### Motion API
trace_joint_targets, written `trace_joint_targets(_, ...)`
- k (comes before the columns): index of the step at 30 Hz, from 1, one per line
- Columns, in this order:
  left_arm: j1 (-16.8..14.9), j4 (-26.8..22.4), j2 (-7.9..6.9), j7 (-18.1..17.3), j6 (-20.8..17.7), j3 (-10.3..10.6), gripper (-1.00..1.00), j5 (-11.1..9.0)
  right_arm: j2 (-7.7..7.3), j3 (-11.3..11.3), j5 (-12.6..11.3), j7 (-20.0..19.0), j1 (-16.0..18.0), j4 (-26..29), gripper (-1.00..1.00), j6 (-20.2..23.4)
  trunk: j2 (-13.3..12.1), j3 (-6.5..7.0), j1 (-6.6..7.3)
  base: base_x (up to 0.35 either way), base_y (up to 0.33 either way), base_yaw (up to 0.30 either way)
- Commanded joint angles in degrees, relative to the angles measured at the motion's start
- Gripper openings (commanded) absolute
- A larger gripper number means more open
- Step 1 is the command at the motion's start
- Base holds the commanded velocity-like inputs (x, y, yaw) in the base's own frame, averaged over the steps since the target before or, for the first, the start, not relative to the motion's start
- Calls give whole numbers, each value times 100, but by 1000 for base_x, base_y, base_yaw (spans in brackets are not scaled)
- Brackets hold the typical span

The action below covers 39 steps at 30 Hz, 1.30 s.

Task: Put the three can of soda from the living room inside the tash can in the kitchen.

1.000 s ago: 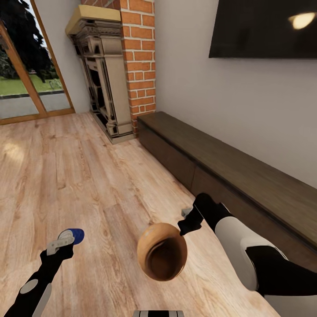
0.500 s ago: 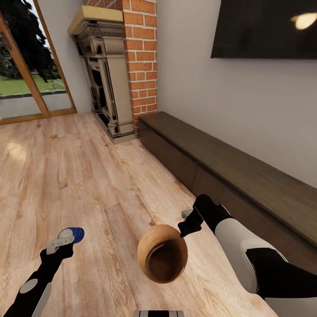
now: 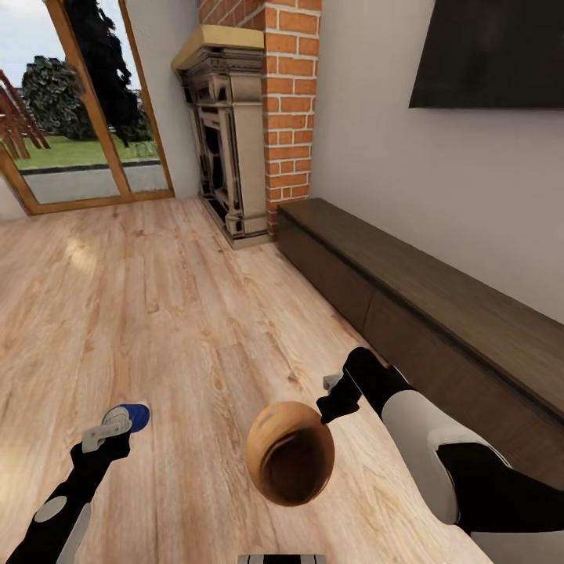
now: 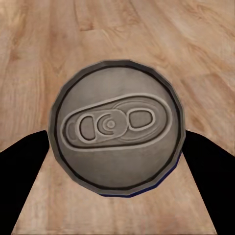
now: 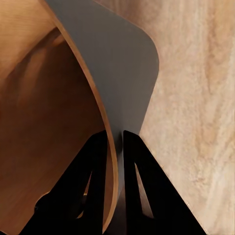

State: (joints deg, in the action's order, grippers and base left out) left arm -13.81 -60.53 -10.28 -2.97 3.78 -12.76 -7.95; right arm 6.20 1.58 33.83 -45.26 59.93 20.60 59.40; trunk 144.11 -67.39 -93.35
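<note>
living room, wood floor (image 3: 157, 313) running out to the glazed doors (image 3: 78, 117). landmark: brick fireplace (image 3: 258, 117) against the far wall. black tv (image 3: 493, 55) hangs on the wall to the right of the fireplace; a long dark low cabinet (image 3: 439, 313) starts at the fireplace base and runs along that wall toward the robot. glazed doors sit left of the fireplace, lawn and trees showing through.

right arm (image 3: 439, 446) white and black, reaching in beside the cabinet, on the robot's side of the fireplace. tash can (image 3: 290, 462) held off the floor, well short of the fireplace, tipped so its dark inside faces the head camera. right end effector (image 3: 335, 403) is pinched nearly closed on the bin's rim: right wrist view shows one finger (image 5: 93, 181) inside the wall (image 5: 112, 88) and the other outside, thin wall between them, jaws almost together.

left arm (image 3: 63, 501) low, far left of the bin and well apart from it. left end effector (image 3: 110, 431) is clamped around the dark blue can of soda (image 3: 129, 417), jaws apart by the can's width. left wrist view: grey can top (image 4: 117, 127) with pull tab faces the camera, black fingers (image 4: 24, 166) touching either side, thin blue edge at the rim, floor behind.
</note>
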Motion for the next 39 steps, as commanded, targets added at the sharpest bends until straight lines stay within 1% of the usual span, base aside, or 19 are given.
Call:
trace_joint_targets(1,0,-4,0,1,-2,0,-100,1,0,-28,-156,-23,-1,-5,-100,60,0,5,0,-323,0,229)
trace_joint_targets(7,1,-39,0,6,-49,6,-100,3,-39,-48,-143,-19,-45,9,-100,60,0,29,0,-263,0,229)
trace_joint_targets(14,1,-45,0,2,-128,16,-100,4,-100,-55,-134,-22,-118,21,-100,5,0,46,0,-69,0,159)
trace_joint_targets(15,1,-46,0,0,-150,17,-100,4,-119,-54,-133,-23,-120,22,-100,-8,0,47,0,-22,0,61)
trace_joint_targets(18,-3,-78,-4,-11,-365,18,-100,0,-293,-53,-137,-26,-128,17,-100,-69,0,48,0,-10,0,28)
trace_joint_targets(19,-2,-110,-6,-14,-498,17,-100,-2,-364,-53,-138,-29,-129,9,-100,-141,0,48,0,-5,0,13)
trace_joint_targets(20,-3,-139,-6,-15,-572,17,-100,-3,-392,-53,-138,-30,-129,3,-100,-181,0,48,0,-4,0,10)
trace_joint_targets(21,-5,-233,-7,-17,-748,15,-100,-4,-438,-53,-139,-39,-130,-5,-100,-245,0,48,0,-2,0,7)
trace_joint_targets(22,-5,-302,-8,-17,-851,14,-100,-4,-457,-53,-141,-47,-130,-7,-100,-268,0,48,0,-2,0,5)
trace_joint_targets(23,-6,-493,-10,-21,-1090,9,-100,-6,-484,-53,-144,-67,-131,-5,-100,-301,0,48,0,-1,0,3)
trace_joint_targets(24,-6,-609,-13,-22,-1224,8,-100,-8,-494,-53,-145,-75,-131,-5,-100,-312,0,48,0,-1,0,3)
trace_joint_targets(25,-7,-1027,-30,-27,-1653,5,-100,-11,-508,-52,-147,-93,-131,0,-100,-335,0,48,0,-1,0,1)
trace_joint_targets(26,-4,-1321,-45,-32,-1927,3,-100,-12,-514,-52,-147,-102,-131,2,-100,-344,0,48,0,0,0,0)
trace_joint_targets(27,-2,-1579,-54,-37,-2153,3,-100,-13,-517,-52,-148,-107,-131,3,-100,-349,0,48,0,0,0,0)
trace_joint_targets(29,0,-1956,-65,-42,-2464,2,-100,-10,-526,-52,-157,-113,-131,2,-100,-355,0,48,0,0,0,0)
trace_joint_targets(31,0,-2120,-70,-44,-2669,2,-100,-8,-523,-52,-174,-116,-131,-1,-100,-357,0,48,0,0,0,0)
trace_joint_targets(35,1,-2283,-76,-67,-2854,1,-100,-8,-505,-52,-183,-115,-131,-2,-100,-358,0,48,0,2,0,0)
trace_joint_targets(38,-6,-2355,-78,-298,-3041,1,-100,-11,-500,-57,-195,-117,-131,-3,-100,-359,0,48,0,107,0,0)
trace_joint_targets(39,-16,-2375,-88,-535,-3278,0,-100,-11,-499,-58,-200,-119,-131,-5,-100,-359,0,48,0,156,0,0)
